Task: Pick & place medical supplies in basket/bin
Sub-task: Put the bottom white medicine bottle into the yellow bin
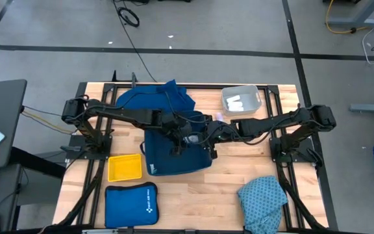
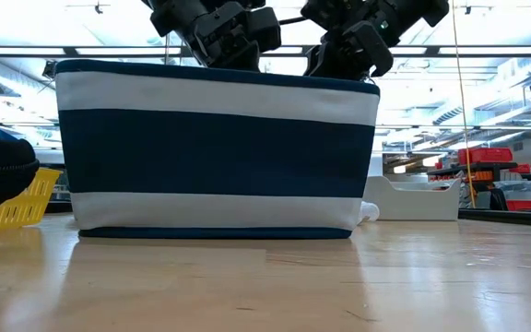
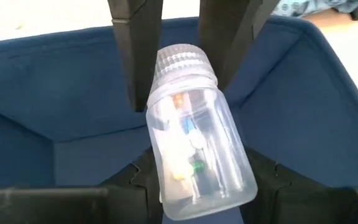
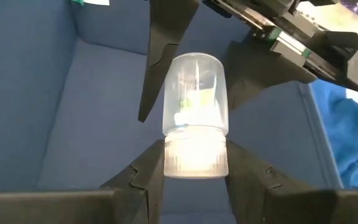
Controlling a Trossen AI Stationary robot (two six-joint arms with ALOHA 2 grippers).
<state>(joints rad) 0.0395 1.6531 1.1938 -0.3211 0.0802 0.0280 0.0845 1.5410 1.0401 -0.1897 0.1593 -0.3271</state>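
Left wrist view shows a clear jar (image 3: 194,134) with a ribbed cap, small items inside, gripped at its body by the left gripper (image 3: 194,193) while the right gripper (image 3: 179,68) pinches the cap end. From above, both claws meet over the open navy basket (image 1: 174,159), so the jar hangs above its mouth. It looks like a handover or a shared release into the basket; holding it over the opening means a drop lands inside.

The high view looks straight down on the table (image 1: 239,169). The low view sits level, close against the basket (image 2: 215,152). Both wrist views peer closely into it, sharing one clear jar (image 3: 194,155).
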